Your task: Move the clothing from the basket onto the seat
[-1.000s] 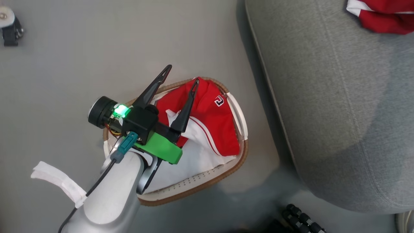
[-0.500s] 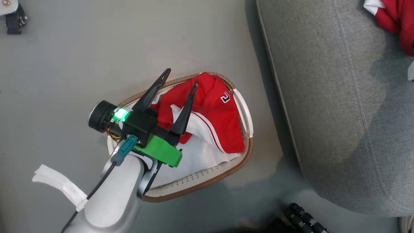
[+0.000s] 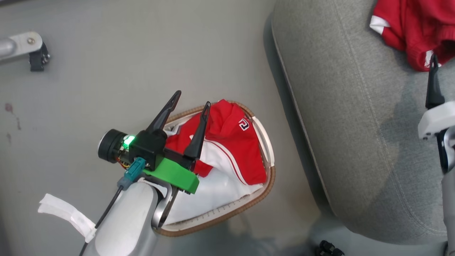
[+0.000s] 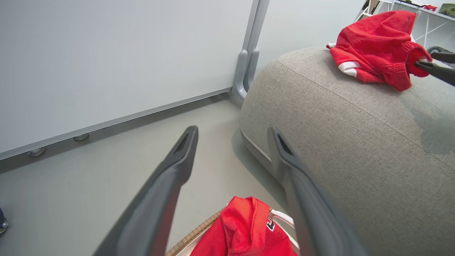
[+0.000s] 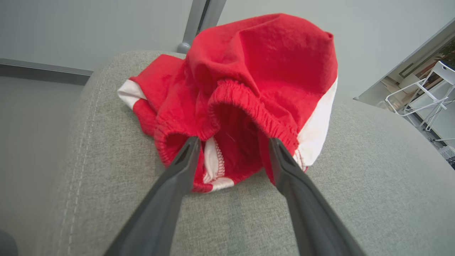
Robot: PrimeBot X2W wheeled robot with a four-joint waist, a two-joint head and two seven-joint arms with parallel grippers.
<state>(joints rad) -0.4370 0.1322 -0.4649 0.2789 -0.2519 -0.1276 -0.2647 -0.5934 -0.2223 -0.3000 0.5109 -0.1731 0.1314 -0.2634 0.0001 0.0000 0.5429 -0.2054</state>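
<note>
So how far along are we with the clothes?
Done: one red garment lies on the seat, the right gripper open at its waistband. In hand: nothing; the left gripper hangs open above the basket. Left: the logo garment in the basket needs moving.

We saw bright-red clothing (image 3: 227, 142) with white stripes, lower centre; grey seat (image 3: 337, 106), right; white basket (image 3: 263, 139), brown woven rim.

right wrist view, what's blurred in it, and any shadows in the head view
Right wrist view: the right claw fingers blur toward the bottom edge, the red garment is sharp. Head view: soft grey shadows mottle the seat.
</note>
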